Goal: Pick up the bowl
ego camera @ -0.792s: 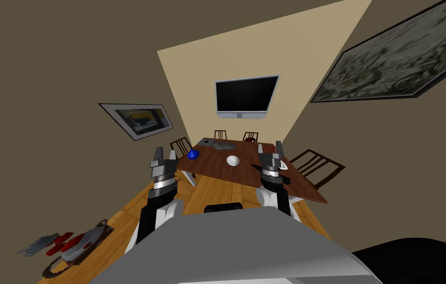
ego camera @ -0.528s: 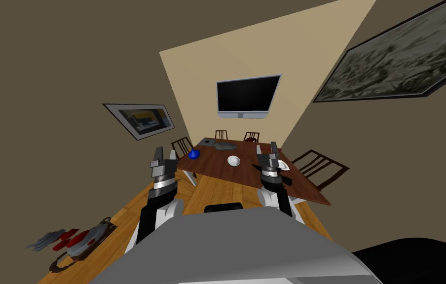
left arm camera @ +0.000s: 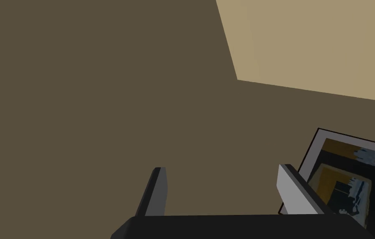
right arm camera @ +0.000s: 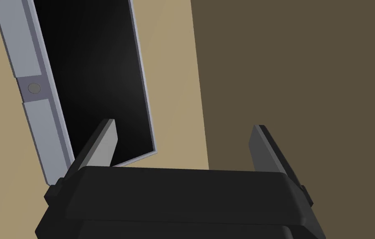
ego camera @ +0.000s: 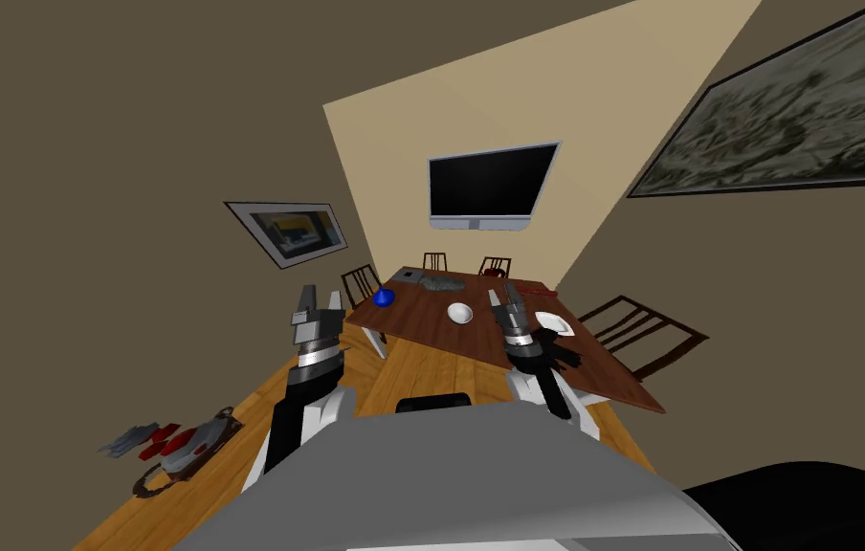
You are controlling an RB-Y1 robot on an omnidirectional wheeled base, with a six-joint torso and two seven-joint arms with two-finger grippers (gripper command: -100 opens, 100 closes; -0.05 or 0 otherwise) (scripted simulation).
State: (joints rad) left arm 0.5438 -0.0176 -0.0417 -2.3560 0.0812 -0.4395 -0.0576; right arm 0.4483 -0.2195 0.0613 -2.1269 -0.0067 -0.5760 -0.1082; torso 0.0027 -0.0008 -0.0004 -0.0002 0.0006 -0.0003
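Note:
A small white bowl [ego camera: 460,313] sits near the middle of a brown table [ego camera: 418,325] ahead of me. My right gripper [ego camera: 504,294] hovers above the table just right of the bowl, apart from it. Its fingers stand wide apart with nothing between them, so the right gripper [right arm camera: 182,143] is open. My left gripper [ego camera: 321,299] is raised at the table's left end, off its edge. The left gripper [left arm camera: 224,184] is also open and empty.
On the table are a blue object [ego camera: 383,297] at the left, a grey heap [ego camera: 440,284] at the far side and a white plate [ego camera: 555,323] at the right. Chairs [ego camera: 636,330] ring the table. Red and grey clutter [ego camera: 182,445] lies on the wooden floor to my left.
My right gripper has swung left toward the bowl and now stands close beside it. The whole head view has shifted, so I have moved a little. The left arm has kept its pose.

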